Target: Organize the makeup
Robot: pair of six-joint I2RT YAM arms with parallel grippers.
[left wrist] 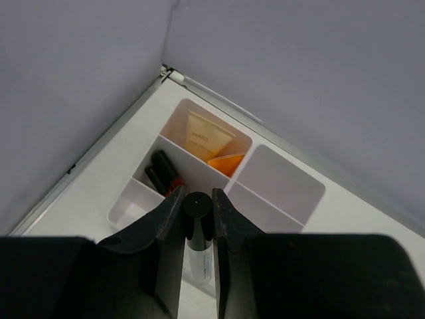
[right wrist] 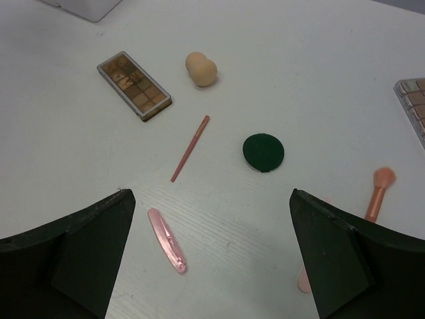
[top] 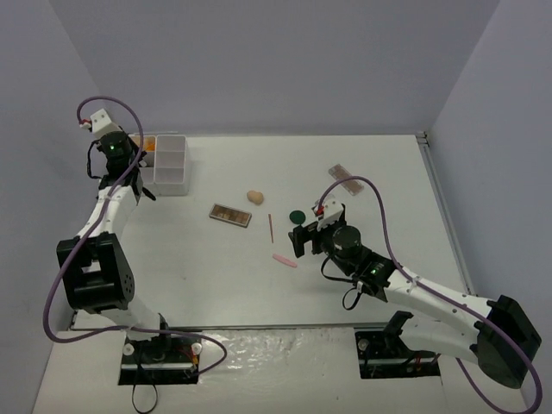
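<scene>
Sorted: a beige tube (left wrist: 206, 136) and an orange tube (left wrist: 226, 163) share one compartment of the white box (left wrist: 282, 174) at the far left; dark-red sticks (left wrist: 166, 174) fill the next.
Outstanding: brown palette (right wrist: 134, 85), sponge (right wrist: 201, 68), red pencil (right wrist: 190, 147), green compact (right wrist: 263, 152), pink stick (right wrist: 167, 240), pink brush (right wrist: 378, 193) and second palette (right wrist: 413, 103) lie across the bench (right wrist: 299, 60).
Left pincer (left wrist: 198, 203): clenched on a black-capped clear vial (left wrist: 198, 260), above the box.
Right pincer (right wrist: 209, 199): spread wide, empty, over the strays.

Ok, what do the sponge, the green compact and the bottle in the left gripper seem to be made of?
The sponge: soft foam, matte; its rounded beige surface shows no shine. The green compact: probably hard plastic, dark and fairly matte, though too small to be sure. The bottle, held in the left gripper: see-through body, glass or clear plastic, with a smooth black cap.
</scene>
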